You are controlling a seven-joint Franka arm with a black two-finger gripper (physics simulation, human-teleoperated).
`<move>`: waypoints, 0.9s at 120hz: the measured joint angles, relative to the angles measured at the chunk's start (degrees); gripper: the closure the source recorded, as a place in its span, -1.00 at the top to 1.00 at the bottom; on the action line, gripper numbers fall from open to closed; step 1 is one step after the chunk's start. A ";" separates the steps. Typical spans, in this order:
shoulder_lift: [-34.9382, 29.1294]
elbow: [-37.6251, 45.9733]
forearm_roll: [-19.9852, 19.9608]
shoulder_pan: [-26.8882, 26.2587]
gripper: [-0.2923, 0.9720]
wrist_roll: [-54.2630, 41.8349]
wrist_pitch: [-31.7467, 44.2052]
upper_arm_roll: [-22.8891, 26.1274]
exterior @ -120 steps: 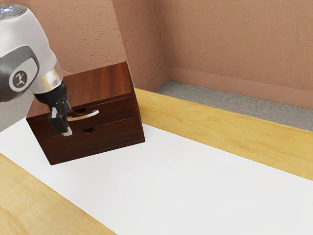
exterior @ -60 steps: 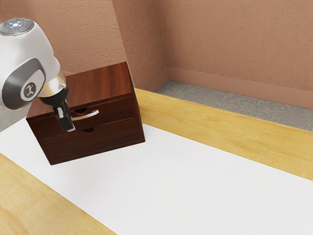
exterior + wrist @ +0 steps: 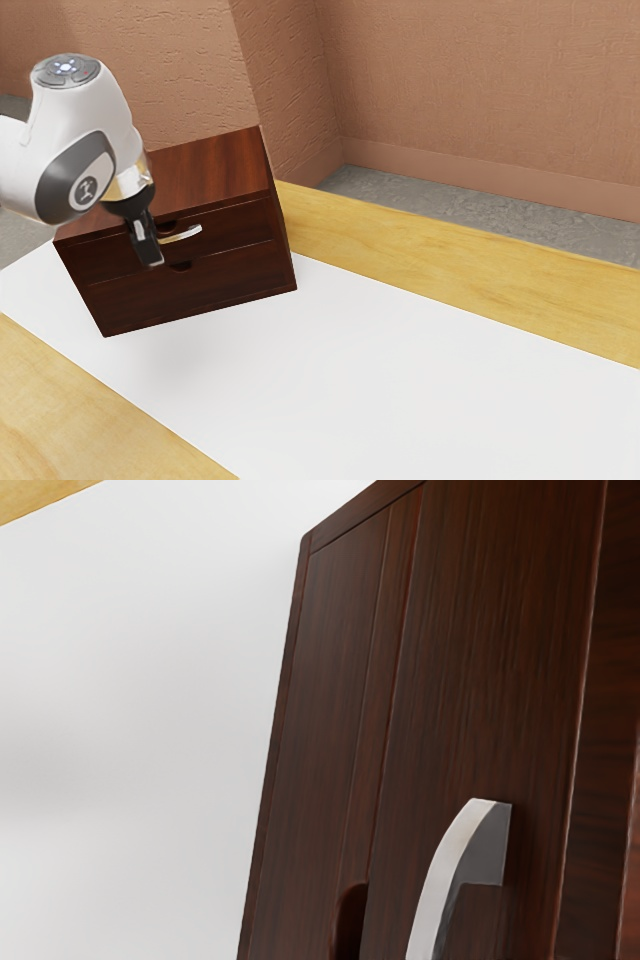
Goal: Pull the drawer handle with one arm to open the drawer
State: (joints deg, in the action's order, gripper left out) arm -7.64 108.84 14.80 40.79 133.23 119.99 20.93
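Gripper (image 3: 148, 248) parked at the handle (image 3: 182, 233), drawer (image 3: 232, 226) looks flush shut.
The cabinet (image 3: 205, 168) sits on the white mat (image 3: 360, 380) at its far corner on the exterior view's left, with the desk's (image 3: 470, 265) wood showing past it. The silver handle is on the top drawer. Your gripper hangs right at the handle's end nearest the arm, side-on, so I can't tell if it's spread or clamped. I'd make sure the bar is properly caught, then pull straight out, square to the drawer front, slow and level. Go at an angle and the whole cabinet may just slide.
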 joint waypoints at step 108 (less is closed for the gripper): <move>3.91 -0.74 1.71 -0.16 -0.25 1.32 2.33 -0.08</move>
State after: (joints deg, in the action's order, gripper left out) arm -3.73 108.09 16.51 40.62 134.55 122.31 20.85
